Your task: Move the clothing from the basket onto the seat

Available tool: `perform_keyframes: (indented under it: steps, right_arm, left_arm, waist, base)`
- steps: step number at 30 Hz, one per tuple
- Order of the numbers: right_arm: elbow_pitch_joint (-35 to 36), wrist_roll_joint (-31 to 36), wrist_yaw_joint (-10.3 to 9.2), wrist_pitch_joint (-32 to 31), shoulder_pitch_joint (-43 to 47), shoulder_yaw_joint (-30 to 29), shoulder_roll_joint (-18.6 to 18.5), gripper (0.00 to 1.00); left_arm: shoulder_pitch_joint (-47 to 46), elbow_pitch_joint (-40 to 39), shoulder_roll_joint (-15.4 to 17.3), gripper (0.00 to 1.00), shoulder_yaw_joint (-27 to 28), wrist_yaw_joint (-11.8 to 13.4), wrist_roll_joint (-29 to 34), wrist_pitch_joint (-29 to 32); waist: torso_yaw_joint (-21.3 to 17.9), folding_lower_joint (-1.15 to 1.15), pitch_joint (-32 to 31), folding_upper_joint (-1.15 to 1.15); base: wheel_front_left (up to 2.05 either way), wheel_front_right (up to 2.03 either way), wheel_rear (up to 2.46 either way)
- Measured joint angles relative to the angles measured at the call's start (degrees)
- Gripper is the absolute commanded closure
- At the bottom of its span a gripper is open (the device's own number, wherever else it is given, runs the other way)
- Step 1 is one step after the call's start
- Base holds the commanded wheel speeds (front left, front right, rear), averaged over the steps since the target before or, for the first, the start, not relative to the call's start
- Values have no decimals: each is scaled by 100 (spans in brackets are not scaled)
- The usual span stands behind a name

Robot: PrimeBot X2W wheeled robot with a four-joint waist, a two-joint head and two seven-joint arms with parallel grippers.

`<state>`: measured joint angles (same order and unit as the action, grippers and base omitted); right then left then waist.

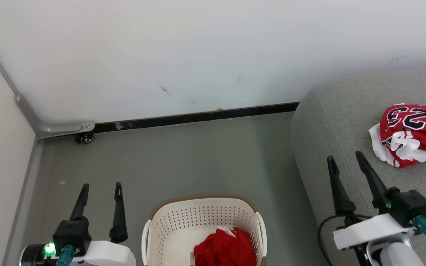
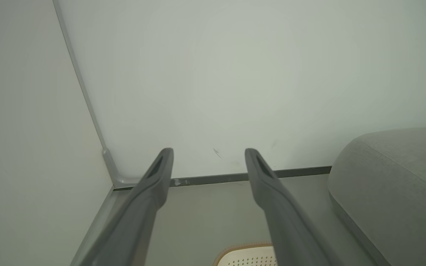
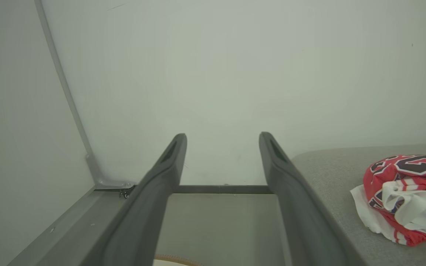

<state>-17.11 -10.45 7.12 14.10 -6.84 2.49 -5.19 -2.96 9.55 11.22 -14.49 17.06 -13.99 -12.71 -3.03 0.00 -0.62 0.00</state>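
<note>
Bottom centre of the head view, the laundry basket [image 1: 183,218] stands on the floor [image 1: 183,159]. It is cream-white moulded plastic with rows of small round holes in its walls, a brown rim curving over the far side and white looped handles at either side. Inside it, toward the lower right, lies the plain red garment [image 1: 225,249], a soft crumpled heap with a sliver of white trim at its top.

At the right of the frame is the sofa [image 1: 331,122], light grey woven fabric with a bulging rounded corner and soft edges. On its seat, at the right edge of the frame, the number 23 jersey [image 1: 412,129] lies bunched. It is glossy red with black numerals outlined in white, and white striped trim and lining spill out at its lower left.

At the lower left, the left gripper [image 1: 102,184] shows two long, dark, tapered fingers spread apart with nothing between them, over the floor left of the basket. At the lower right, the right gripper [image 1: 345,156] is likewise splayed and empty over the sofa, near the jersey's lower left but clear of it.

The floor is smooth grey-green. Above it a matt white wall [image 1: 198,55] bears faint scuffs, edged by a black baseboard [image 1: 198,118]. A grey metal rail [image 1: 50,128] meets the baseboard at the left corner, with a small caster [image 1: 86,139] beneath it.
</note>
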Motion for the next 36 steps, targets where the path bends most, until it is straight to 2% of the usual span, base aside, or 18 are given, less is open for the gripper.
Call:
perform_keyframes:
  steps: [14,36]
  right_arm:
    - [14,92,0,-327,572,-152,180,0]
    - [450,154,0,-523,788,-211,233,0]
  left_arm:
    - [58,177,-53,0,-107,-52,-26,0]
    - [68,238,-45,0,-83,-100,-62,-2]
  waist:
    - [74,0,-227,0]
    - [49,0,-179,0]
  base:
    - [0,0,0]
    - [0,0,0]
